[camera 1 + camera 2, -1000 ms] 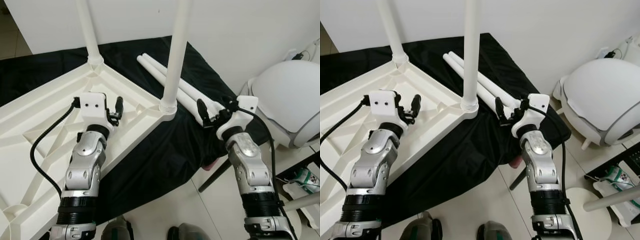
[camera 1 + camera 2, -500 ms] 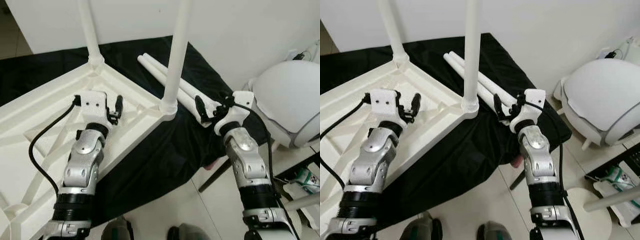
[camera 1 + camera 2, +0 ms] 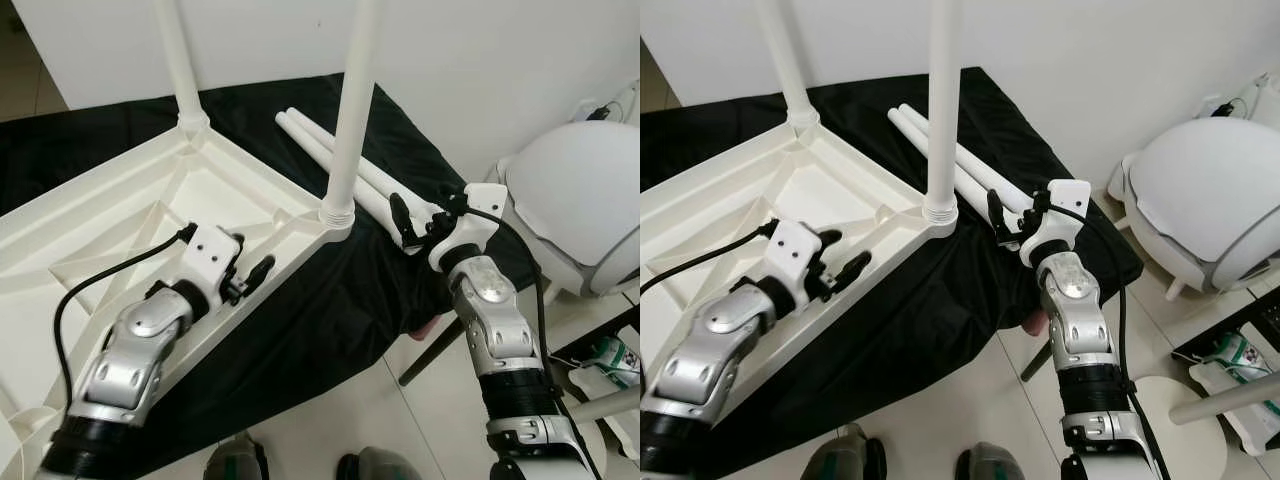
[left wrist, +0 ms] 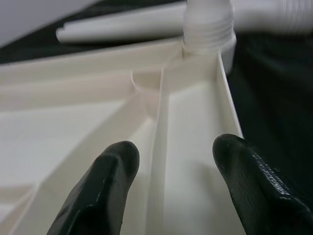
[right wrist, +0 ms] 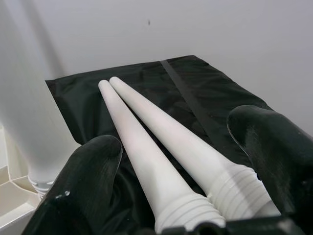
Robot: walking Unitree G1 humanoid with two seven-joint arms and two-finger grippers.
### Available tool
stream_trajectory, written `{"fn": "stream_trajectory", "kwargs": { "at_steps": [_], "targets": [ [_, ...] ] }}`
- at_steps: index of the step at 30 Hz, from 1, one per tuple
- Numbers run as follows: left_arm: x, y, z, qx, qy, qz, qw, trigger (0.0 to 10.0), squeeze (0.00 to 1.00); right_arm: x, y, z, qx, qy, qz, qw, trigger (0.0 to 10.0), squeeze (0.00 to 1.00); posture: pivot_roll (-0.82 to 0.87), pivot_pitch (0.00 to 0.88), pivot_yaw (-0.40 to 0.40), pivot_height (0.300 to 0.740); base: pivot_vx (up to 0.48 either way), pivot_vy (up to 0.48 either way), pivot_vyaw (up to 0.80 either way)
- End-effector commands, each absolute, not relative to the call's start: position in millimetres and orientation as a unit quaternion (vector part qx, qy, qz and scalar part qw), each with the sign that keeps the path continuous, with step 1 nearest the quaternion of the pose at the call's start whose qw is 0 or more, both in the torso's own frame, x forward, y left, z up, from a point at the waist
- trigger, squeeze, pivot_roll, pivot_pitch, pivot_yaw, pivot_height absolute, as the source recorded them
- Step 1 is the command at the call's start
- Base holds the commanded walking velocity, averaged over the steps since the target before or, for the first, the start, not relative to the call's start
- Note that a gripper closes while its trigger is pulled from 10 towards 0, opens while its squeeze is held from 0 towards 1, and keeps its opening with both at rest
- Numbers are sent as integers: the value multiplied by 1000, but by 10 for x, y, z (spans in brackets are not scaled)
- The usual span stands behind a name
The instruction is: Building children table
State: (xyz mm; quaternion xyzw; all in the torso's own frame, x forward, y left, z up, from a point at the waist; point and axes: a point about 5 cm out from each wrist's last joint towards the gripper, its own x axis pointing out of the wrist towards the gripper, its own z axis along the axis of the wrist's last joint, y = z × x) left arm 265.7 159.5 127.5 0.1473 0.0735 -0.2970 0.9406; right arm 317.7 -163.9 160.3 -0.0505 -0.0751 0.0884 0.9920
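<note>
A white plastic children's table (image 3: 110, 225) lies upside down on a black cloth (image 3: 330, 290). Two legs stand screwed into it, one at the right corner (image 3: 350, 100) and one at the far corner (image 3: 178, 60). Two loose legs (image 3: 325, 150) lie side by side on the cloth to the right. My left gripper (image 3: 843, 255) is open, low over the table's ribbed underside by its front rim; its fingers (image 4: 107, 166) straddle a rib. My right gripper (image 3: 420, 215) is open at the threaded ends of the loose legs (image 5: 161, 147), a finger on each side of the pair, not closed on them.
A large white domed appliance (image 3: 585, 200) stands on the floor at the right, close to my right arm. A white wall (image 3: 1090, 60) backs the scene. A round white stool (image 3: 1175, 420) and tiled floor lie at lower right, past the cloth's front edge.
My left arm has dropped and swung right, bringing its gripper from mid-table to the front rim. My right gripper held still at the loose legs' ends.
</note>
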Motion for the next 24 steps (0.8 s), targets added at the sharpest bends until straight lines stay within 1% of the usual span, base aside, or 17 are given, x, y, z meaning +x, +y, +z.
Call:
{"fn": "stream_trajectory", "kwargs": {
  "at_steps": [1,2,3,5,6,9,12,15,17,24],
  "targets": [
    [2592,1650,1230,149,101,-325,928,10000,0,3164,-1656,1550,-53,-67,88,992,10000,0,-55,0,9,740,0,0,0],
    [2578,1733,1199,159,117,-320,927,10000,0,3161,-1652,1542,-53,-65,88,993,10000,0,-51,0,12,740,0,0,0],
    [2578,1733,1199,159,117,-320,927,10000,0,3161,-1652,1542,-53,-65,88,993,10000,0,-51,0,12,740,0,0,0],
    [2568,1851,1175,182,125,-311,924,10000,0,3156,-1645,1523,-54,-63,90,992,10000,0,-48,0,13,740,0,0,0],
    [2583,1908,1166,182,134,-298,928,10000,0,3155,-1641,1518,-53,-62,91,993,10000,0,-44,0,13,740,0,0,0],
    [2597,1959,1161,177,142,-285,931,10000,0,3152,-1636,1514,-53,-62,92,992,10000,0,-44,0,15,740,0,0,0],
    [2632,2035,1161,173,154,-255,939,10000,0,3151,-1630,1509,-52,-61,93,992,10000,0,-41,0,17,740,0,0,0],
    [2638,2055,1154,176,161,-245,940,10000,0,3149,-1627,1506,-52,-60,94,992,10000,0,-39,0,16,740,0,0,0],
    [2645,2068,1108,187,188,-224,938,10000,0,3149,-1619,1498,-52,-59,95,992,10000,0,-38,0,17,740,0,0,0],
    [2669,1996,1046,170,227,-196,939,10000,0,3145,-1611,1499,-50,-57,97,992,10000,0,-39,0,16,740,0,0,0]
  ]
}}
